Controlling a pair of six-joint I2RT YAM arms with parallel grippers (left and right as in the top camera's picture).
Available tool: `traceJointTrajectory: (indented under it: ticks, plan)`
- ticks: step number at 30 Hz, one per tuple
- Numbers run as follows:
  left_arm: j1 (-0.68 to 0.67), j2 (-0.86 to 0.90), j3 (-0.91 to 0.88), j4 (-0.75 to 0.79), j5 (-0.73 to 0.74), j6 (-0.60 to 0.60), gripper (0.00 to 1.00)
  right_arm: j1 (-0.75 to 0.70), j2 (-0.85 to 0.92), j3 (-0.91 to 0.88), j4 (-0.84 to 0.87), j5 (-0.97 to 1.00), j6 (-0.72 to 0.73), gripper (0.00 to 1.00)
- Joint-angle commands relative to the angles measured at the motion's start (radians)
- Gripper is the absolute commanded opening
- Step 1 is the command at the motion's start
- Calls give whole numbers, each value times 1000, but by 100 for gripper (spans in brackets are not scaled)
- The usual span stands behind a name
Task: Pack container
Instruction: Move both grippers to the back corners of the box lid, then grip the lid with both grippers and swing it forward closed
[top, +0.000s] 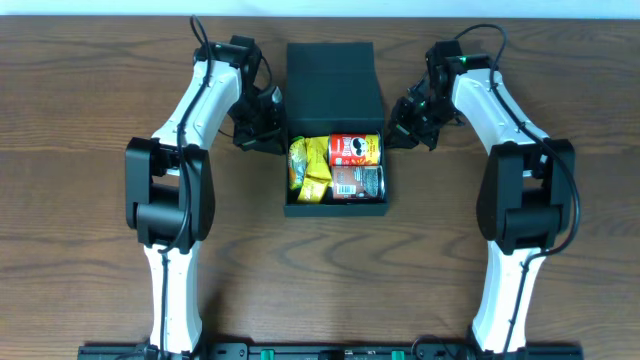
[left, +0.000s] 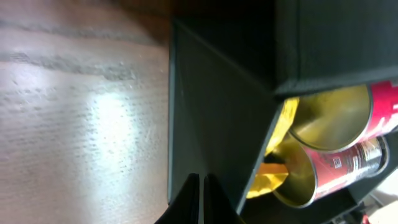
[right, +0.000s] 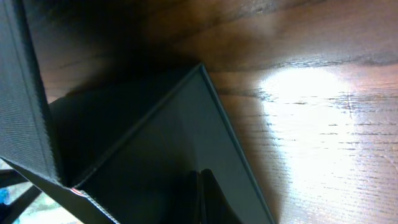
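Both claws are clenched, holding nothing: left gripper (top: 268, 128) against the container's (top: 330, 85) nine o'clock wall, right gripper (top: 402, 118) at three o'clock; open table (top: 80, 150) lies beyond.

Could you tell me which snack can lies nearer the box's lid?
The bright red cylindrical can, beside the dark flap lid; the darker brown-red can lies at the opposite wall.

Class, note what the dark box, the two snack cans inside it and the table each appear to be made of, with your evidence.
Container: probably rigid board covered in a matte, fabric-like material; a fine weave shows on its panel.
Cans: shiny gold metal ends and glossy printed sides; body material unclear.
Table: wood or wood-look laminate; brown grain with a soft sheen.
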Motion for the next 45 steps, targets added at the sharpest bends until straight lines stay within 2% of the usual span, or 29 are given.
traceJointTrajectory:
  ticks: [1,5,10,16,23,26,35,45]
  plan:
    - [41,-8,2,30,-104,-53,6,-34,-34,8,11,31,-4,1]
    - [105,-8,2,164,-123,-143,6,-92,-34,11,89,131,-3,1]
    - [151,-3,1,351,-111,-285,6,-125,-27,11,269,214,107,2]
    - [157,23,1,426,-85,-378,6,-117,23,11,390,187,208,2]
    - [164,133,1,611,227,-521,6,-121,103,11,473,16,289,2]
    - [163,182,1,646,287,-579,6,-114,113,11,480,-13,319,2]
    - [135,239,1,684,397,-595,6,-51,152,11,652,-182,471,2]
    - [130,239,1,725,491,-605,6,-6,202,11,677,-284,502,2]
